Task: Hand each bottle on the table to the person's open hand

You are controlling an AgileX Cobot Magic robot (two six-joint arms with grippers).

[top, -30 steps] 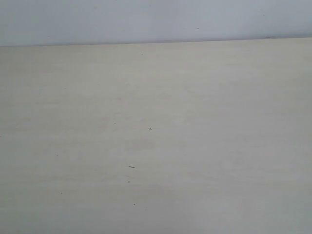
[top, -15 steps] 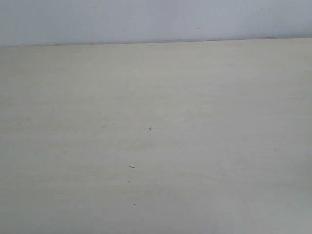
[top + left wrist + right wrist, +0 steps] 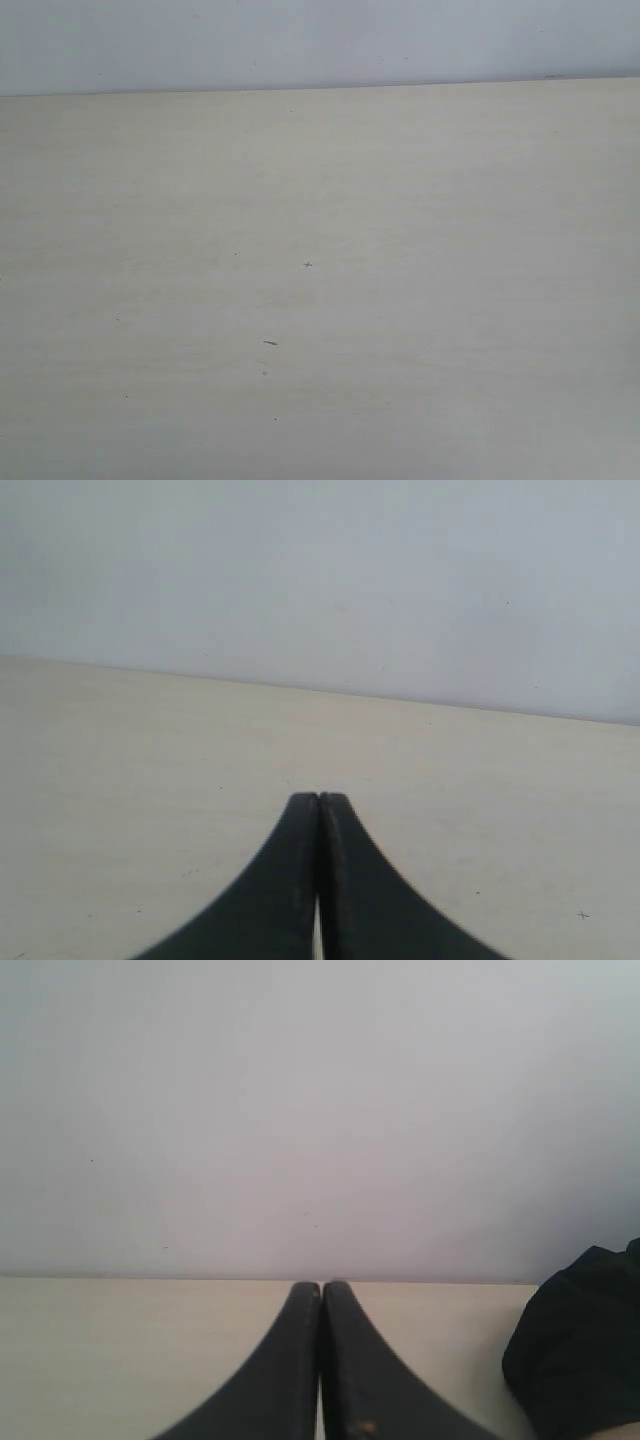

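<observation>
Cream-beige table [image 3: 420, 250], matte, marked only by a few dark specks [image 3: 270, 343]; pale wall [image 3: 300, 40] behind. Searched all three views for a bottle: found none. Could not therefore fix the direction of any bottle from either gripper, nor its long axis, nor the nearer arm. Found no open hand either.

Noted a black mass [image 3: 580, 1350] at the edge of the right wrist view, soft-looking, low against the table. Could not tell whether cloth, a sleeve or something else.

Checked left gripper [image 3: 318, 798]: jaws pressed together tip to tip, nothing between, nothing held. Seen over the table, aimed toward its far edge and the wall; no contact with the surface evident.

Checked right gripper [image 3: 321, 1285]: likewise closed tight and empty, pointed at the wall across the table.

Judged handover not in progress at this moment. Could not settle whether bottles stood out of frame or were absent. Judged that a next move would call first for locating a bottle, then for parting the jaws before any approach.
</observation>
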